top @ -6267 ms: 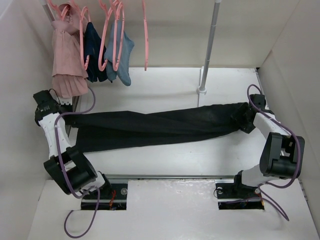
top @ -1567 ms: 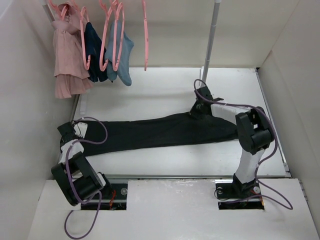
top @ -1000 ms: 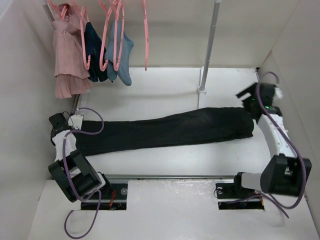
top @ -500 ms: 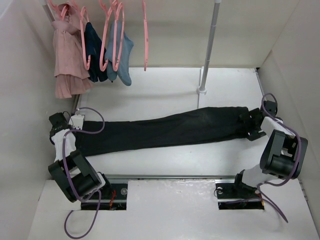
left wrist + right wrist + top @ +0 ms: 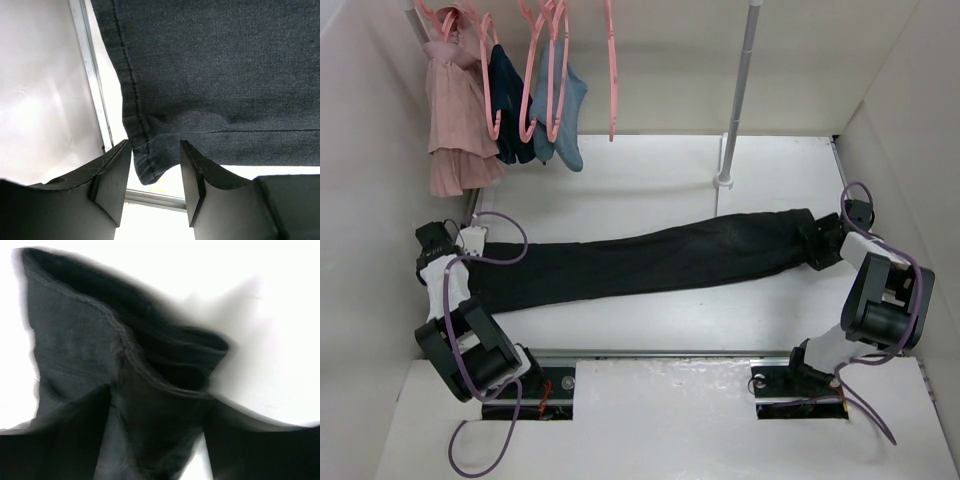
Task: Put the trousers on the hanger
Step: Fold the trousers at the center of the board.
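trousers (image 5: pixel 640 262): flat on the table (image 5: pixel 620 170), drawn out as one long band from left-centre to right-centre of the top view, rising a little to the right; not on any hanger yet.
why stretched: with an arm at each end the cloth lies straight and unbunched. I judge this readies it for draping over a bar.
left gripper (image 5: pixel 154 145): at the left end; jaws part-way in, the hem corner between them but not clamped, so this is not a hold.
right gripper (image 5: pixel 155 410): at the right end; the view is blurred, but the jaws stand apart on either side of the cloth with a bright gap at one side, so nothing is clamped.
hanger (image 5: pixel 612 80): upper middle of the top view, bare, hanging edge-on, well apart from the trousers and just right of the clothed hangers (image 5: pixel 535 70).
edges: the left end lies just beside the metal strip (image 5: pixel 92 100) and the left wall (image 5: pixel 370 150); the right end lies near the right wall (image 5: pixel 910 130). Little room outward either way.
open room: bare table behind the trousers, broken by the pole (image 5: pixel 738 90); the freer way up to the hanger seems left of it.
risk: lifting before the right end is gripped would likely let that end drag.
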